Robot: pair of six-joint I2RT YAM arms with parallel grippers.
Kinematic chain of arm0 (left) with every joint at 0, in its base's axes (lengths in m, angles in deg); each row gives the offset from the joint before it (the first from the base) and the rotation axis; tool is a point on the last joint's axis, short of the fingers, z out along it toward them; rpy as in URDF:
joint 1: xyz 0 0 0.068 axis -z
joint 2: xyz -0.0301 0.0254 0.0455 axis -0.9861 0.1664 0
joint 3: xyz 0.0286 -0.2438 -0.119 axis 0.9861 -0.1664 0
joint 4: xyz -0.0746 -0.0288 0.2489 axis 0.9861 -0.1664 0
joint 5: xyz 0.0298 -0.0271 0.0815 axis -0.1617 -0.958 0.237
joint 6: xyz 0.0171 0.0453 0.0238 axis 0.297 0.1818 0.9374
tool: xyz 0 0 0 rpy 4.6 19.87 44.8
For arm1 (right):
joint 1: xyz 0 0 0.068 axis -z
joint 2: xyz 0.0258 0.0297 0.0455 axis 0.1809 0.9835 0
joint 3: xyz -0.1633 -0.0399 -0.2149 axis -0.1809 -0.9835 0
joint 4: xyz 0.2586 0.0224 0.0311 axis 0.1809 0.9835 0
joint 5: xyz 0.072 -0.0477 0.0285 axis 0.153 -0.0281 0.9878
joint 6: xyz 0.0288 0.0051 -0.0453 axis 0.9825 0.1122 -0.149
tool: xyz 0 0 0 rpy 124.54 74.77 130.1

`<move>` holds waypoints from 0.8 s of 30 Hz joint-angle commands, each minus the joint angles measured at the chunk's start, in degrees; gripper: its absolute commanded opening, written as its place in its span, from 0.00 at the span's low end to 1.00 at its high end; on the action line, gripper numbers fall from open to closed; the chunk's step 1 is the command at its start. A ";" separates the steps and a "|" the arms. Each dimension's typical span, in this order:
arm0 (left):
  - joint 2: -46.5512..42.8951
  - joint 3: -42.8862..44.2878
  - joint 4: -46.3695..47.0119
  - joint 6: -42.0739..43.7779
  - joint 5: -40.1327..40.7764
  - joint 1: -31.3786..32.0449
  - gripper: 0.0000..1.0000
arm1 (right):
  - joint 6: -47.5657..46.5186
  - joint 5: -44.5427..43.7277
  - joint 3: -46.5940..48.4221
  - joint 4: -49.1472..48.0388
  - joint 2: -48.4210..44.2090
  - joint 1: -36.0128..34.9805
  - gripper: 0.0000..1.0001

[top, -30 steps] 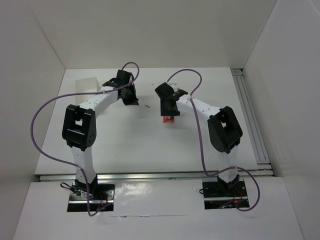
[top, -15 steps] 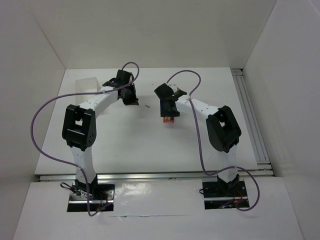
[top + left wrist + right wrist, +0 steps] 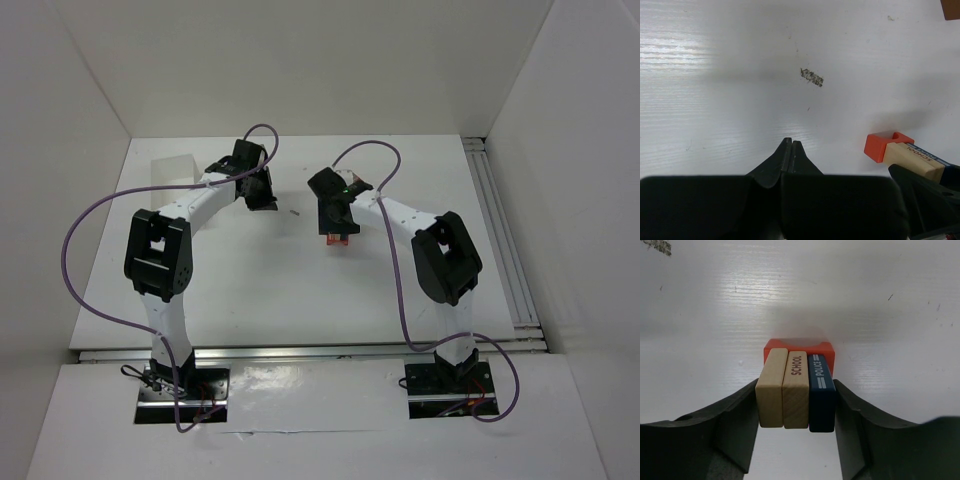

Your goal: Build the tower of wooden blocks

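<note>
1. The right gripper sits over the middle of the table, with its two fingers apart.
2. Three blocks of the wood block tower lie between those fingers, packed side by side and touching. Across the right wrist view they are a plain pale block, a pale SCHOOL block and a blue POLICE block.
3. The far ends of the three blocks meet an orange-red block, which lies beyond the fingertips.
4. Each fingertip lies right against an outer face of the row: one at the plain pale block, one at the POLICE block. I cannot tell whether they press on the row or only flank it.
5. The left gripper has its fingers together, with nothing between them. It hangs over bare table, well apart from the blocks.
6. In the left wrist view, a brown block lies alone at the top right corner.
7. A translucent tub stands at the far left of the table.
</note>
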 commanded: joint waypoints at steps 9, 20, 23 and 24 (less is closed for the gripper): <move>-2.60 -0.90 0.94 -0.34 -0.20 -0.37 0.00 | 0.92 -0.33 2.63 0.30 0.68 -0.73 0.77; -2.60 -0.90 0.94 -0.34 -0.20 -0.37 0.00 | -1.19 -3.14 10.88 3.29 0.67 -0.73 1.00; -2.60 -0.90 0.94 -0.34 -0.20 -0.37 0.00 | -1.80 -4.02 15.11 4.08 1.21 -0.21 1.00; -3.12 -0.90 0.94 -0.34 -0.20 -0.37 0.00 | -2.41 -4.63 16.42 4.08 1.73 0.40 1.00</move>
